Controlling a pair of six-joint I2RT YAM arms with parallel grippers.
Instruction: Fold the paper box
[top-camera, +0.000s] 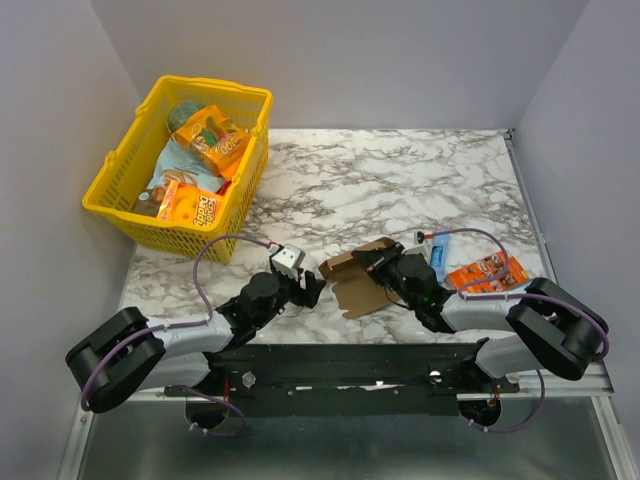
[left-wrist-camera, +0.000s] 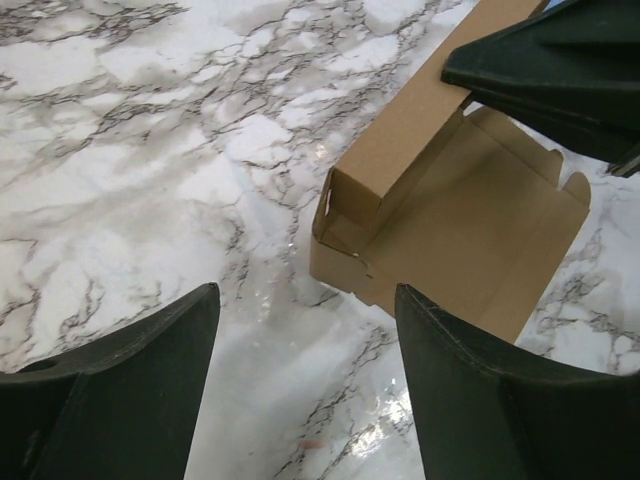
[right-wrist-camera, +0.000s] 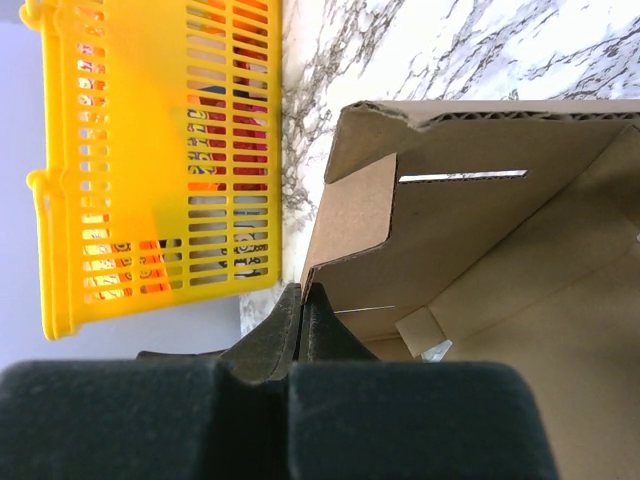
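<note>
Both arms near. My left gripper (left-wrist-camera: 305, 298) wide open, empty; paper box (left-wrist-camera: 470, 220) lengthwise toward 1 o'clock; right gripper (right-wrist-camera: 303, 300) shut inside box.

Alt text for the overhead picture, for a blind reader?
A half-folded brown paper box lies on a marble table, the left gripper beside it, the right gripper over it. A yellow basket of snacks stands far left.

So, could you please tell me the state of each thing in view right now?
paper box: partly folded, one wall raised, top open.
left gripper: open, empty.
right gripper: shut, tips at the box's edge.
yellow basket: upright, filled.
orange packet: lying flat.
blue packet: lying flat.
</note>
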